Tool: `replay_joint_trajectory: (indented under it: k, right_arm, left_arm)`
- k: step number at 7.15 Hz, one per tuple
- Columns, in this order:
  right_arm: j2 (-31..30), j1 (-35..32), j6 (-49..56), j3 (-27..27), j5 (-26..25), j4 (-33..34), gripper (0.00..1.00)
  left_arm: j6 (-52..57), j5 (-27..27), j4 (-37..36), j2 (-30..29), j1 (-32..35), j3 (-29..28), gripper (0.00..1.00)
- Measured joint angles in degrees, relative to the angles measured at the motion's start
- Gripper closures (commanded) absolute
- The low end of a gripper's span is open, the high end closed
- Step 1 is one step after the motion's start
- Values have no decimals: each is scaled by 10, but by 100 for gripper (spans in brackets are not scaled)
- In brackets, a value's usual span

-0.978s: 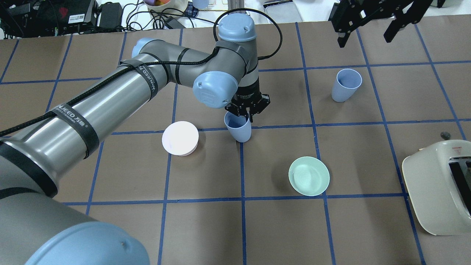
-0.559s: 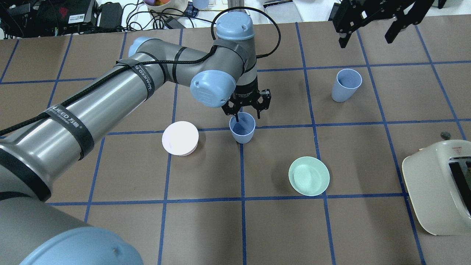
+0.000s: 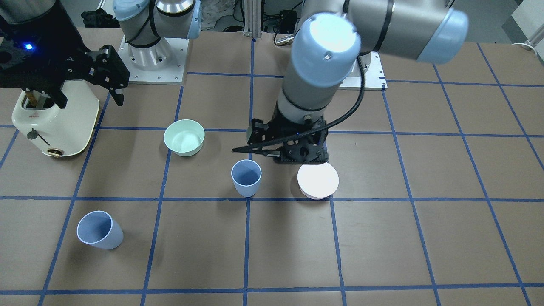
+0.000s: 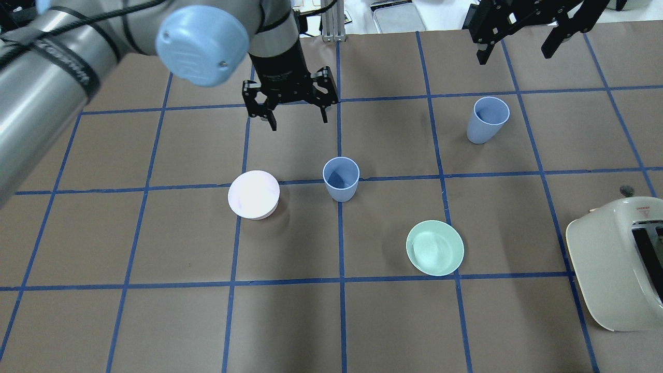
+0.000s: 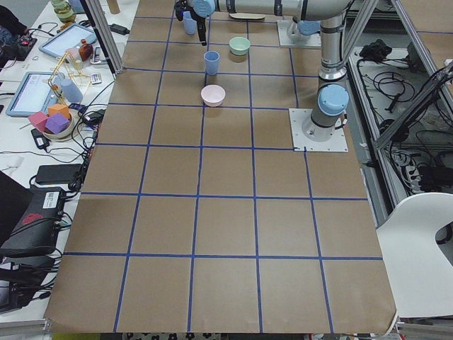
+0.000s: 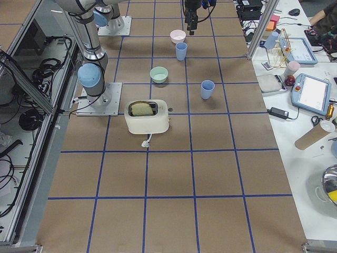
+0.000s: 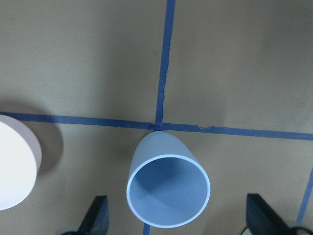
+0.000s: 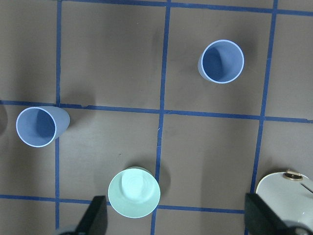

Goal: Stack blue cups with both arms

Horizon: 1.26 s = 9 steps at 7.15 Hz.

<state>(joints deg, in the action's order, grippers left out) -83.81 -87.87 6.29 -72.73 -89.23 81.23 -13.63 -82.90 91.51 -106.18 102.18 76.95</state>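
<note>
Your smooth tapered blue cup (image 4: 341, 178) stands on a tape crossing (image 7: 157, 125), left gripper (image 4: 298, 123) wide and empty at its 11 o'clock, second cup (image 4: 487, 120) at 2 o'clock, right gripper (image 4: 514, 58) likewise gaping empty.

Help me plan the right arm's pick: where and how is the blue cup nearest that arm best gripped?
Probably the rim of that blue cup, from straight above, one finger inside and one outside. It stands upright with its mouth open, and its wall tapers downward, so a side pinch could slip. The right gripper is open.
</note>
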Motion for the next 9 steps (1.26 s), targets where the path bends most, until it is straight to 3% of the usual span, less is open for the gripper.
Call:
replay_joint_trajectory:
  k: [3,5,7,9]
  right_arm:
    - [75,71,19,2,-1,68,0]
    - [131,117,38,1,-2,120,0]
    - [176,124,43,-11,-3,153,0]
    - [193,125,39,-45,-3,204,0]
  left_arm:
    - [114,-36,34,102,-84,17,0]
    - [120,-57,8,151,-95,84,0]
    - [123,-61,-55,170,-99,123,0]
    - [123,-65,-48,171,-102,119,0]
